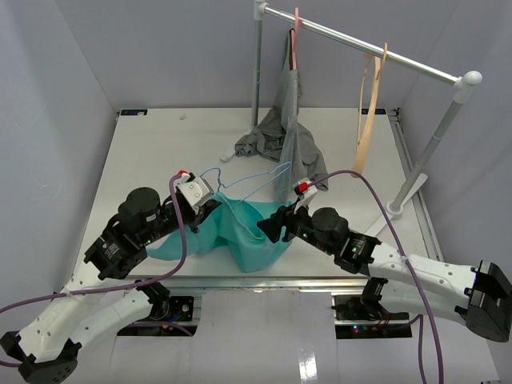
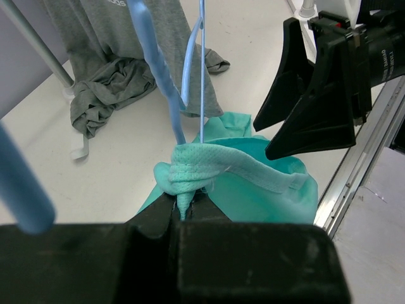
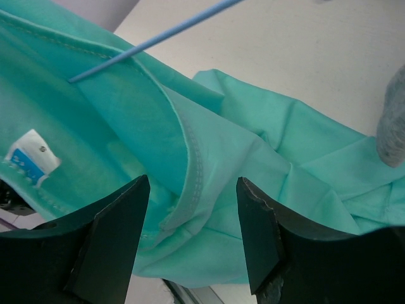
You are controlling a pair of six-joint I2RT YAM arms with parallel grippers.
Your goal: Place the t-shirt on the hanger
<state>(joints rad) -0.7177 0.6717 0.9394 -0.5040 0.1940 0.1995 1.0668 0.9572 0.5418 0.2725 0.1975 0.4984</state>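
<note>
- Top view: t-shirt [image 1: 240,236] at the table's [image 1: 144,160] near edge, hanger [image 1: 250,179] poking out behind.
- Left wrist: left gripper [image 2: 183,206] clenched on the bunched collar [image 2: 212,170].
- Right wrist: right gripper's [image 3: 193,190] 2 fingers [image 3: 114,234] spread, straddling a hem [image 3: 193,155].

Lit brightly and evenly from overhead, washing the pale tabletop [image 1: 144,160] near white, with only faint, soft-edged shadows beneath the arms along its near edge. Mild sheen on the metal rail [image 1: 360,44] above the far edge. Shot close from the left wrist: blurs the hanger [image 2: 158,69] into thick blue bars, sinks the left pincer [image 2: 183,209] in underexposed black, renders the t-shirt [image 2: 215,168] collar weave crisp. Shot from the right wrist: reduces the right pincer [image 3: 191,183] to dark, soft silhouettes, shows stitching sharply, leaves the grey garment [image 3: 393,120] out of focus.
</note>
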